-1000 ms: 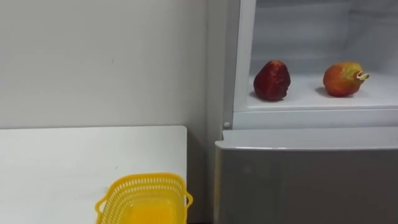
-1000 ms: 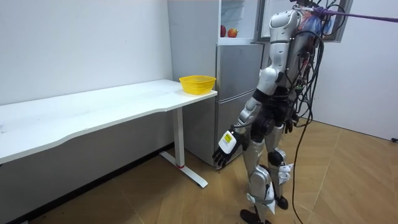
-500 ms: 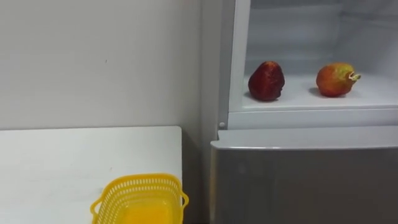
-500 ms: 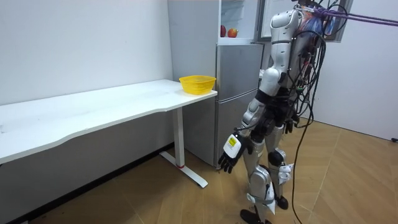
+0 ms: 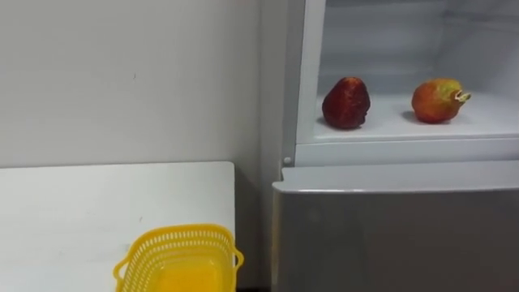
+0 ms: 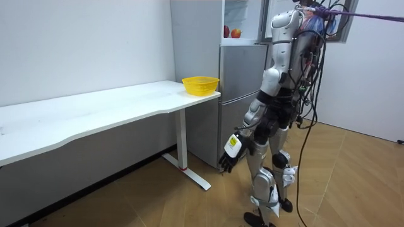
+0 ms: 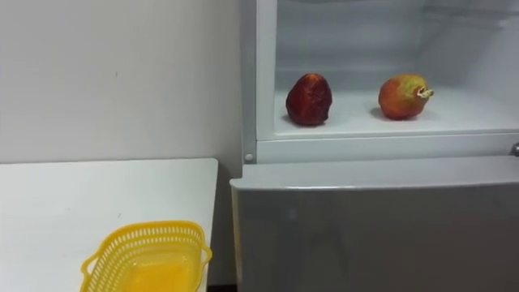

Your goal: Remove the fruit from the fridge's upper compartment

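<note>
The upper fridge compartment stands open. On its white shelf sit a dark red fruit at the left and an orange-red fruit with a pale stem to its right, a gap between them. In the room view I stand upright just in front of the fridge. My left hand hangs low by my thigh with relaxed fingers and holds nothing.
A yellow mesh basket with nothing in it stands on the corner of the white table left of the fridge. The grey lower fridge door is closed below the shelf. Wooden floor lies around me.
The eye view has shifted slightly, so the fridge and fruits sit a little further left. My left hand has swung a little beside my leg. The fruits and basket have not moved.
</note>
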Controlling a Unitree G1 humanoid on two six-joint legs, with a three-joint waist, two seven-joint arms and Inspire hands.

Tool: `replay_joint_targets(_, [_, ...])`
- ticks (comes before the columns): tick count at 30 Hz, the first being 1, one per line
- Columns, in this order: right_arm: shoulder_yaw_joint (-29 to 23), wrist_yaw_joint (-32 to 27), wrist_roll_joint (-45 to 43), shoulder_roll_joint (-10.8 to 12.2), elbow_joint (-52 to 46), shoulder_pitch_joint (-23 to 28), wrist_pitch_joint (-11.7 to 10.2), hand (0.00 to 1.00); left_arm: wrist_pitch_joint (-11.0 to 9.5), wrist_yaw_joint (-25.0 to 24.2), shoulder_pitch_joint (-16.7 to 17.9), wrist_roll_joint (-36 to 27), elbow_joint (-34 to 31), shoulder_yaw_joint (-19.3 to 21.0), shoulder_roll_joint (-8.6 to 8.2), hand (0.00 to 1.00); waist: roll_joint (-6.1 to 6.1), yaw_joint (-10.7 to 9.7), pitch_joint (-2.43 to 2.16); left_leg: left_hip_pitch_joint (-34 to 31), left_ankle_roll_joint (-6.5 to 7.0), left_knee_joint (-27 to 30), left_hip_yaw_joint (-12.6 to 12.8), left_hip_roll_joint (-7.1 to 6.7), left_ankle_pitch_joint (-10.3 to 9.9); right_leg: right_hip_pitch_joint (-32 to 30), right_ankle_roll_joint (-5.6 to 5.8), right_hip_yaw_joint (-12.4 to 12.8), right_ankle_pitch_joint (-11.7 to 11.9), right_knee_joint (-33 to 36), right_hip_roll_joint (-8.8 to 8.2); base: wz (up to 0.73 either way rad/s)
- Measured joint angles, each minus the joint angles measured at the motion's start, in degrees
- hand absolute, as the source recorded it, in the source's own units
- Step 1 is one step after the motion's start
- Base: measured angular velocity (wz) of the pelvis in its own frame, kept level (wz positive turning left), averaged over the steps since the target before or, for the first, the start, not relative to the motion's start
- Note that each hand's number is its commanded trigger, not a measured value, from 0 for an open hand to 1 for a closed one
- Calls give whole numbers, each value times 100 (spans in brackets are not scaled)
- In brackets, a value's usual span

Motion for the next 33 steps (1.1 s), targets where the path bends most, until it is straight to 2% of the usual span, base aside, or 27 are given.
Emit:
replay_joint_targets(2, [-223, -209, 93, 86, -653, 115, -245, 0, -204, 130, 39, -57, -255, 125, -34, 0, 26, 3, 6, -8, 0, -5, 30, -1, 0, -28, 6, 101, 4, 2, 12, -8])
replay_joint_targets(4, [-270, -370, 153, 135, -1247, 235, -383, 0, -371, 239, 62, -153, -380, 132, -32, 0, 58, -13, 4, -2, 0, -34, 45, -3, 0, -41, 7, 94, 5, -3, 14, -7])
replay_joint_targets(6, [-287, -582, 199, 205, -2204, 461, -420, 0, -479, 325, 64, -255, -483, 132, -36, 0, 79, -37, -18, -4, 1, -74, 65, -4, 1, -74, 8, 95, 4, -5, 13, -6])
replay_joint_targets(8, [-278, -874, 193, 305, -3054, 588, -742, 0, -621, 378, 92, -395, -567, 132, -35, 0, 134, -123, -25, 2, 1, -72, 88, -4, 2, -89, 9, 98, 5, -8, 11, -4])
replay_joint_targets(9, [-273, -936, 192, 333, -3234, 608, -786, 0, -665, 398, 135, -426, -601, 130, -40, 0, 139, -128, -25, 4, 0, -72, 107, -2, 3, -96, 9, 108, 5, -5, 13, -5])
replay_joint_targets(11, [-270, -1127, 31, 392, -4155, 798, -892, 0, -897, 507, 175, -515, -659, 99, -84, 0, 161, -167, -25, -35, 0, -73, 206, -1, 4, -149, 10, 139, 5, -4, 12, -7])
replay_joint_targets(14, [-277, -1422, -165, 392, -5228, 967, -1054, 0, -1029, 562, 339, -512, -723, 49, -123, 0, 176, -170, -40, -55, 0, -75, 369, 5, 5, -211, 11, 223, 6, 4, 17, -14])
replay_joint_targets(17, [-269, -1730, -779, 354, -5947, 987, -1240, 0, -1153, 601, 314, -534, -567, -10, -112, 0, 163, -138, -44, 12, 0, -76, 483, 15, 4, -200, 11, 292, 9, 22, 25, -16])
replay_joint_targets(21, [-253, -2057, -1451, 339, -6765, 900, -1445, 0, -1221, 600, 236, -619, -227, -176, -44, 0, 144, -158, -30, -27, 0, -75, 489, 26, 4, -261, 10, 274, 9, 82, 29, 0])
replay_joint_targets(22, [-252, -2160, -1616, 320, -6939, 806, -1523, 0, -1222, 598, 226, -619, -190, -268, 27, 0, 135, -159, -30, -85, -1, -72, 488, 33, 4, -310, 4, 267, 13, 103, 35, 0])
replay_joint_targets(25, [-203, -2338, -1755, 267, -7369, 680, -1590, 0, -1225, 571, 220, -643, -192, -344, 106, 0, 118, -141, -23, -115, -1, -59, 488, 51, 4, -305, -3, 268, 48, 106, 50, 0])
replay_joint_targets(29, [-133, -2561, -2012, 34, -7650, 317, -1765, 0, -1247, 409, 207, -721, -170, -335, 113, 0, 62, -110, -6, -78, -2, -61, 482, 64, 3, -298, -9, 268, 53, 141, 61, 0])
replay_joint_targets(33, [-139, -2750, -2607, -61, -8065, 116, -1868, 0, -1251, 300, 178, -638, -170, -267, 133, 0, 52, -64, -11, -106, -14, -58, 485, 81, 10, -315, -15, 269, 56, 168, 80, -3])
